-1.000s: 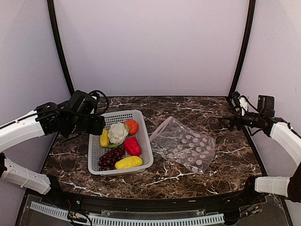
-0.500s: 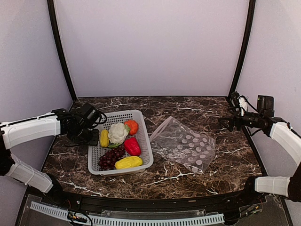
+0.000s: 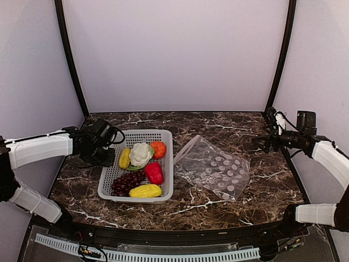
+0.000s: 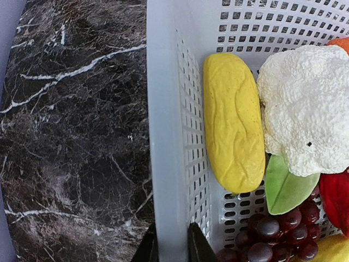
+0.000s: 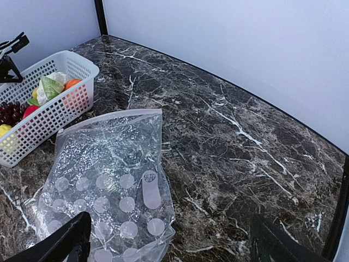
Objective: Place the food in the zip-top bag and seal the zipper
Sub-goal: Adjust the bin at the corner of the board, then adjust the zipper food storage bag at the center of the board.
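Basket (image 3: pixel 169 164), left of centre, all the food (image 3: pixel 140 154) inside; left gripper (image 4: pixel 172 248) clenched on its left wall, right gripper (image 5: pixel 172 243) spread empty far right, zip-top bag (image 3: pixel 215 169) flat mid-right, unfilled — a tug may tip the basket and spill its load.

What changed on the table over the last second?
The left hand came down to the left wall of the grey basket, closed on it and turned it slightly clockwise. The food rode along inside. The bag and the open right hand stayed where they were.
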`<state>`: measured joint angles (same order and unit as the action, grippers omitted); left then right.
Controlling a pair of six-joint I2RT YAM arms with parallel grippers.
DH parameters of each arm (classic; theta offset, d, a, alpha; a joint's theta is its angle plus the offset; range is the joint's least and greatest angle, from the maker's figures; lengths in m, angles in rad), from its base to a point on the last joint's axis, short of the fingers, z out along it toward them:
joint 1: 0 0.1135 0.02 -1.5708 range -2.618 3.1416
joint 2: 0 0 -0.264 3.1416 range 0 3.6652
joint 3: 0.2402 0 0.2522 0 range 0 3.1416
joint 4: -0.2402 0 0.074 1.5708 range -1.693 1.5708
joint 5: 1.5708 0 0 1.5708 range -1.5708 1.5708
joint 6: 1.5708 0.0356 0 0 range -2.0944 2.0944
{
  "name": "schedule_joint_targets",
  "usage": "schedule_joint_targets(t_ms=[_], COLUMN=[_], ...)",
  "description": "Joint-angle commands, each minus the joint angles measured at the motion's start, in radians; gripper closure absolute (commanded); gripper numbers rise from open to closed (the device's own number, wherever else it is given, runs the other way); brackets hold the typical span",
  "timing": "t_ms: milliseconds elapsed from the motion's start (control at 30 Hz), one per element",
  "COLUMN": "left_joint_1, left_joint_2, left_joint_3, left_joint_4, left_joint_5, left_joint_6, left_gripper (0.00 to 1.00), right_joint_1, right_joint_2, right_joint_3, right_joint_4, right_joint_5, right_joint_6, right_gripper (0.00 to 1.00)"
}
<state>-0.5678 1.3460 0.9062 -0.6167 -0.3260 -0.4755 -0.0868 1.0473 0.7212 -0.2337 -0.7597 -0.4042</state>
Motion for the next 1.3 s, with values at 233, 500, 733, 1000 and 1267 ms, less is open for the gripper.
schedule_joint_targets(t_ms=[233, 500, 733, 1000, 1267], left_joint_1=[0.021, 0.021, 0.021, 0.020, 0.020], left_joint_2=[-0.030, -0.179, -0.215, -0.233, -0.223], left_joint_3=[-0.005, 0.005, 0.023, -0.003, 0.010], left_joint_4=[0.024, 0.035, -0.004, 0.009, 0.050], left_joint_5=[0.030, 0.003, -0.002, 0.043, 0.106], left_joint_6=[0.064, 0.130, 0.143, 0.132, 0.131], left_gripper=[0.53, 0.39, 0.39, 0.39, 0.39], right_joint_1=[0.225, 0.658, 0.849, 0.923, 0.857], right_joint_2=[0.076, 0.208, 0.396, 0.514, 0.526], right_joint_3=[0.119, 0.120, 0.165, 0.193, 0.164], right_joint_4=[-0.250, -0.404, -0.376, -0.295, -0.293], right_joint_5=[0.069, 0.385, 0.543, 0.698, 0.824], right_joint_6=[-0.153, -0.275, -0.254, -0.165, -0.159], right_gripper=[0.13, 0.30, 0.24, 0.22, 0.73])
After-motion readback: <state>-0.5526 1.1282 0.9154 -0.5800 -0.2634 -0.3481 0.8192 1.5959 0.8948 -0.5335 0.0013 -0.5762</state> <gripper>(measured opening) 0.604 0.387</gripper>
